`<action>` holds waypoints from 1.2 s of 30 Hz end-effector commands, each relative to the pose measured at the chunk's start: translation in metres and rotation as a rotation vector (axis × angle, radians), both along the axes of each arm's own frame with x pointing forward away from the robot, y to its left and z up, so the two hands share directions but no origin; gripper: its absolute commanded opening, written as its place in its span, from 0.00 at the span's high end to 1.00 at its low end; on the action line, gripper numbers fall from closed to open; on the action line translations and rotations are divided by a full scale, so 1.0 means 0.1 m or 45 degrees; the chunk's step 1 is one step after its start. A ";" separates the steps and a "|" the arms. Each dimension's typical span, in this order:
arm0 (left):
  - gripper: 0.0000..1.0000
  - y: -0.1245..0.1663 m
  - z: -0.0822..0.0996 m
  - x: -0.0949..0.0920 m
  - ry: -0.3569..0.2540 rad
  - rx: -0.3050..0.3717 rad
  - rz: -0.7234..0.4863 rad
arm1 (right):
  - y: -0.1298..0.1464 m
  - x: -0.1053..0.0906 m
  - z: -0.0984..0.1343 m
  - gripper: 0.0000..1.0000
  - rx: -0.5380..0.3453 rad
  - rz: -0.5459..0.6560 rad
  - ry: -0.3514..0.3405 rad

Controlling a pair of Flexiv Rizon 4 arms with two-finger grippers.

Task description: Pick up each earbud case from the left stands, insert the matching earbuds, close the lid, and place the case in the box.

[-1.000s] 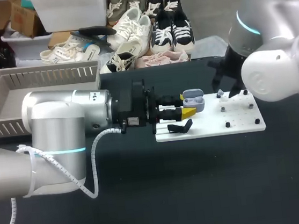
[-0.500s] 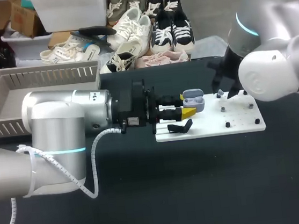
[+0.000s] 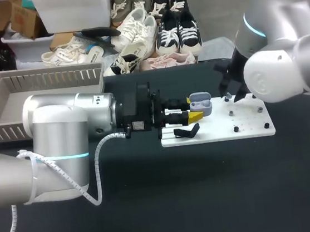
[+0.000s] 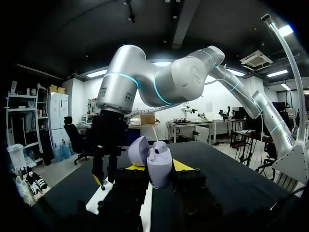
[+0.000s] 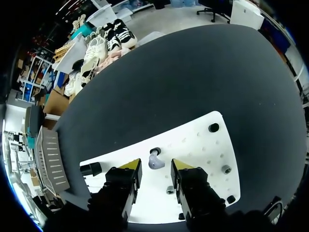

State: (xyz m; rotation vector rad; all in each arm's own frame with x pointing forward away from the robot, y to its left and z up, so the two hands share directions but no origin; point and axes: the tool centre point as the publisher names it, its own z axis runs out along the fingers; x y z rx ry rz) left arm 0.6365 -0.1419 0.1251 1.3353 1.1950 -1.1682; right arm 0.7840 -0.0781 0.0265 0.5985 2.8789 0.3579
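My left gripper [image 3: 195, 110] is shut on a lavender earbud case [image 3: 200, 103] and holds it over the left end of the white board [image 3: 252, 132]. In the left wrist view the case [image 4: 160, 167] sits upright between the fingers, with its lid [image 4: 138, 151] swung open. My right gripper [image 5: 155, 165] points down at the board [image 5: 203, 145], open. A small lavender earbud [image 5: 154, 159] stands between its yellow tips, with a gap on each side. In the head view this gripper [image 3: 231, 94] hangs just right of the case.
A black stand [image 3: 187, 130] lies on the board's left end, and small dark pegs [image 3: 235, 128] dot the board's right half. A grey slatted basket [image 3: 39, 84] sits at the table's far left. Dark tabletop stretches in front of the board.
My right gripper's fingers have drawn closer together around the earbud, and its arm has shifted slightly. The left arm and the case have stayed still.
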 end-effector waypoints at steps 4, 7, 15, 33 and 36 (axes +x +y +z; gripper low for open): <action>1.00 0.00 0.00 -0.01 -0.002 -0.001 0.007 | 0.00 0.04 -0.01 0.67 0.000 0.001 0.014; 1.00 0.00 0.00 -0.01 -0.002 -0.001 0.007 | 0.01 0.04 -0.02 0.69 0.003 0.006 0.020; 1.00 0.00 0.00 -0.01 -0.002 -0.001 0.007 | 0.03 0.06 -0.05 1.00 0.000 0.019 0.035; 1.00 0.00 0.00 -0.01 -0.002 -0.001 0.007 | 0.00 -0.09 0.26 1.00 -0.003 0.043 0.000; 1.00 0.00 0.00 -0.01 -0.002 -0.001 0.007 | -0.04 -0.17 0.38 1.00 -0.002 0.046 -0.017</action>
